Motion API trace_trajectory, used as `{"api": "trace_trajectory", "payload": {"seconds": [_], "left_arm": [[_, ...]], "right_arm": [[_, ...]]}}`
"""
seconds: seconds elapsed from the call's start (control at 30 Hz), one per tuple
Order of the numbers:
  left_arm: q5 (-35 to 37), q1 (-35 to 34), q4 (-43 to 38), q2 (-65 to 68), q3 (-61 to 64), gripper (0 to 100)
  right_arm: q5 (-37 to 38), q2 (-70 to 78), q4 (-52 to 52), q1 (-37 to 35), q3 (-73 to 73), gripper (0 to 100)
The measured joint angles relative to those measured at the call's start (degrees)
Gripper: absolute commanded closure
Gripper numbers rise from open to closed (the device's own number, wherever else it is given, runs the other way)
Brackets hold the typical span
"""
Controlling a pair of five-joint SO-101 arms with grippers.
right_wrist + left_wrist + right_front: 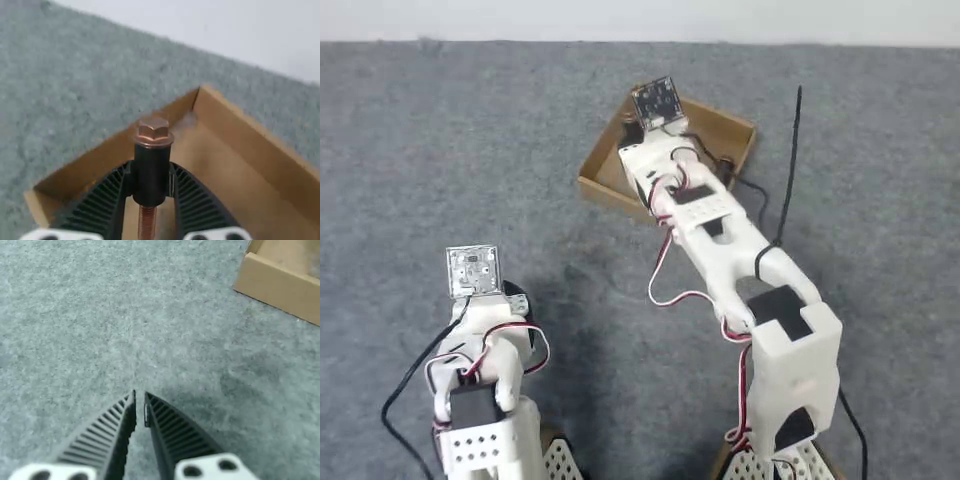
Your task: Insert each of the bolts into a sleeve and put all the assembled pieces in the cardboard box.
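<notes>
A copper bolt sits inside a black sleeve, and my right gripper is shut on that sleeve, holding it upright over the inside of the cardboard box. From the high view the right arm stretches to the cardboard box at the far middle of the carpet. My left gripper hovers low over bare grey carpet with its jaws closed and nothing between them. A corner of the cardboard box lies beyond it.
Grey carpet covers the whole table, with a white wall strip along the far edge. Black and red cables trail beside the right arm. The left arm sits near the front left.
</notes>
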Motion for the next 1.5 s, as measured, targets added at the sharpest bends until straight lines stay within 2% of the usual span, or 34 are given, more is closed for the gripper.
{"api": "trace_trajectory", "payload": {"seconds": [0.27, 0.6, 0.9, 1.13, 1.33, 1.5], "left_arm": [[0.0, 0.0, 0.0, 0.0, 0.0, 97], [0.0, 0.0, 0.0, 0.0, 0.0, 97], [0.0, 0.0, 0.0, 0.0, 0.0, 97], [0.0, 0.0, 0.0, 0.0, 0.0, 97], [0.0, 0.0, 0.0, 0.0, 0.0, 97], [0.0, 0.0, 0.0, 0.0, 0.0, 97]], "right_arm": [[0.0, 0.0, 13.8, -0.1, -2.9, 99.1], [-0.1, 3.7, 15.9, 2.8, -5.5, 98.9], [-0.1, 3.7, 29.5, 3.1, -11.5, 98.9], [-0.1, 3.7, 31.9, 3.3, -12.5, 98.7], [-0.1, 3.7, 33.8, 3.3, -12.5, 86.9], [-0.1, 3.6, 34.5, 3.3, -13.8, 86.5]]}}
